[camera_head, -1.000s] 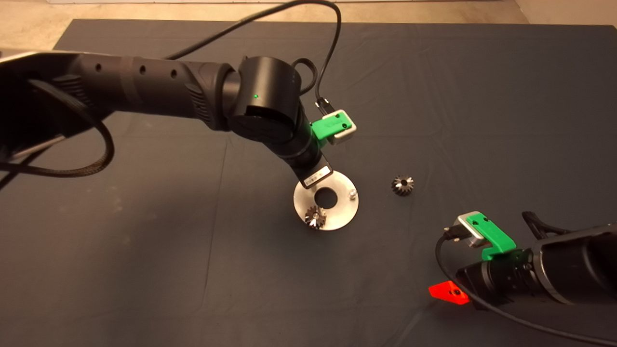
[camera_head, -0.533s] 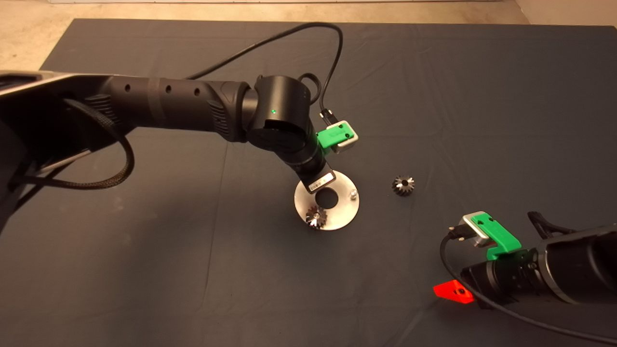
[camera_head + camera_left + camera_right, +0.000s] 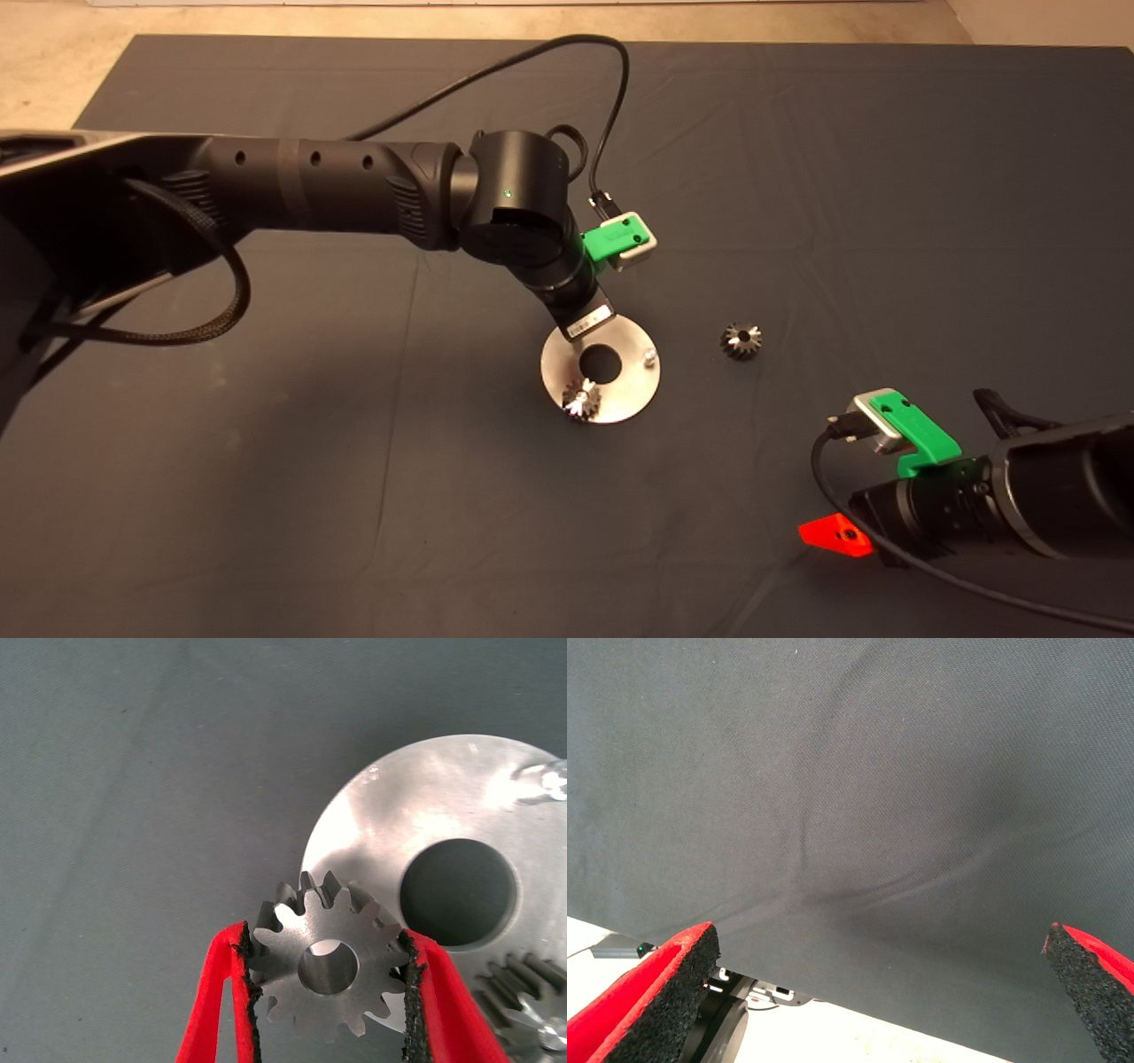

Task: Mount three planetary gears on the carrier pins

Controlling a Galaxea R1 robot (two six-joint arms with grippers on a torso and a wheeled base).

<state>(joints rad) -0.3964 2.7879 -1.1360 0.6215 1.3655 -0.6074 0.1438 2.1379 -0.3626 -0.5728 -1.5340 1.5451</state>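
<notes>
Since a second ago the left arm has come down slightly, its left hand [image 3: 328,992] clenched on a silvery planetary gear [image 3: 330,964] over the far-left edge of the carrier disc [image 3: 633,390]. One gear [image 3: 580,399] already sits on the near pin; a bare pin [image 3: 649,357] stands at the right, and the third pin is hidden. A dark gear [image 3: 741,340] lies on the table [image 3: 886,177] to the right. The bore should be centred and level over its pin before lowering. The right hand [image 3: 877,992], fingers spread, waits near right.
</notes>
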